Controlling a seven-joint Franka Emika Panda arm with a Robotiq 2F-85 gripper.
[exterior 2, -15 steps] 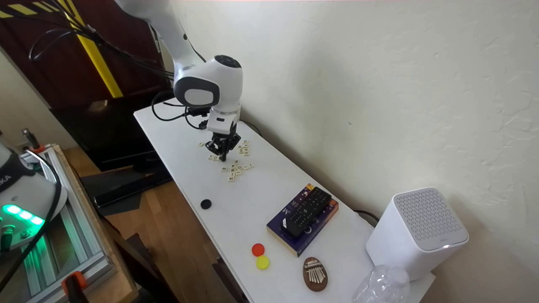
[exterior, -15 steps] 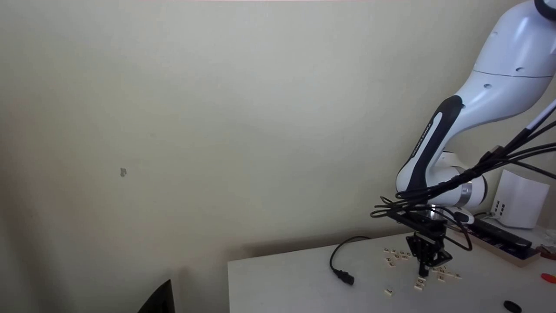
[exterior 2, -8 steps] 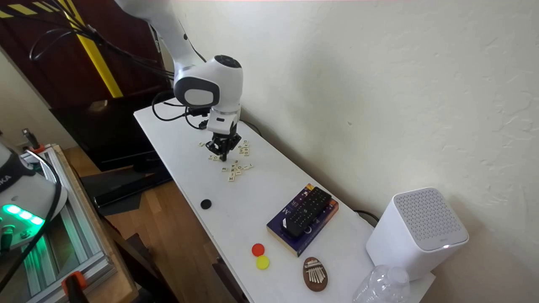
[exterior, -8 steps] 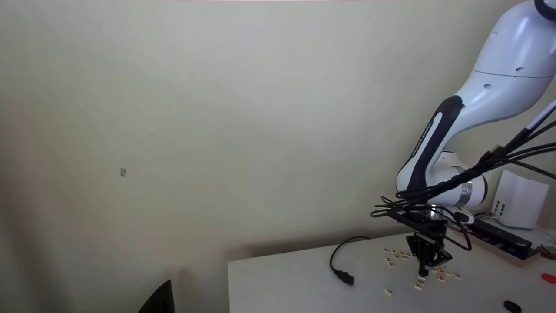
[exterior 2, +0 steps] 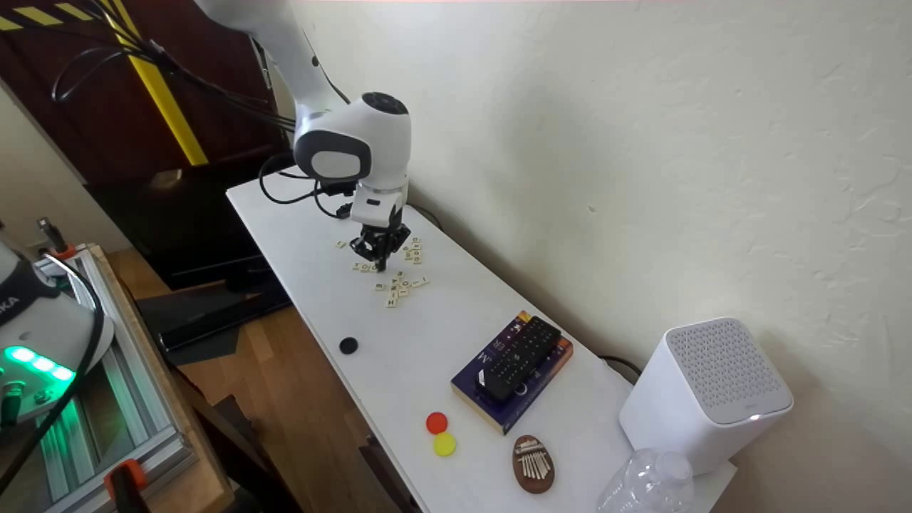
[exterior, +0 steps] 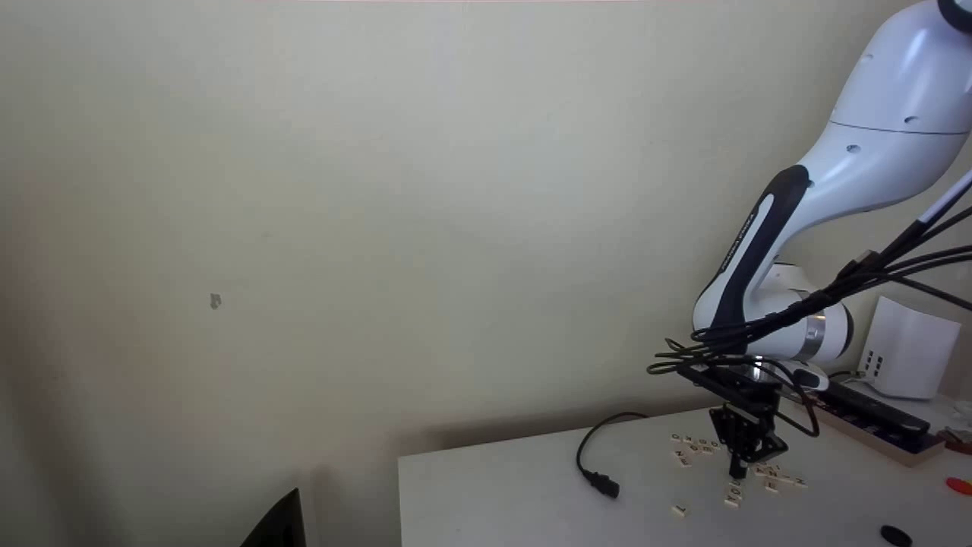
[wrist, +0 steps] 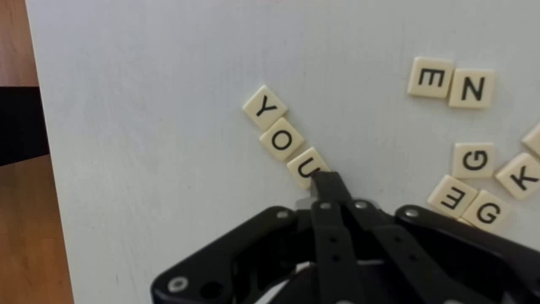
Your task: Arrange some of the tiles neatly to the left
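Long white worktop (exterior 2: pixel 413 370) up against a pale wall (exterior 2: pixel 605 142), with the white arm (exterior: pixel 873 159) reaching down over it in both exterior views. White box (exterior 2: pixel 705 399) with a perforated top sits towards one end, clear plastic bottle (exterior 2: pixel 645 488) just beside it. Then there's a dark blue book (exterior 2: pixel 529 390) lying flat with a black remote (exterior 2: pixel 519 358) on top, plus a black cable (exterior: pixel 604 485) curling off towards the wall. The pincer (wrist: pixel 330 179) points down and it's narrow, fingers drawn right together. Brown thumb piano (exterior 2: pixel 533 464) is near the book, then a red disc (exterior 2: pixel 437 422) just beside a yellow disc (exterior 2: pixel 444 444), and a black disc (exterior 2: pixel 348 345) well apart from those two. Smallest stuff is the tiles (exterior 2: pixel 391 303), cream with black letters, loosely scattered on the worktop around the pincer, with one lone tile (exterior: pixel 680 510) set apart. In the wrist view the Y tile (wrist: pixel 265 107), O tile (wrist: pixel 282 139) and U tile (wrist: pixel 303 165) make a slanted row: Y and O look to be touching, U is just beside O, and the pincer's tip hides a corner of the U, can't tell if it's actually touching it. Over on the right an E tile (wrist: pixel 430 77) and an N tile (wrist: pixel 471 88) are paired up side by side, and below them there's a bunch with two Gs (wrist: pixel 474 160), another E (wrist: pixel 452 197) and a K (wrist: pixel 522 176)
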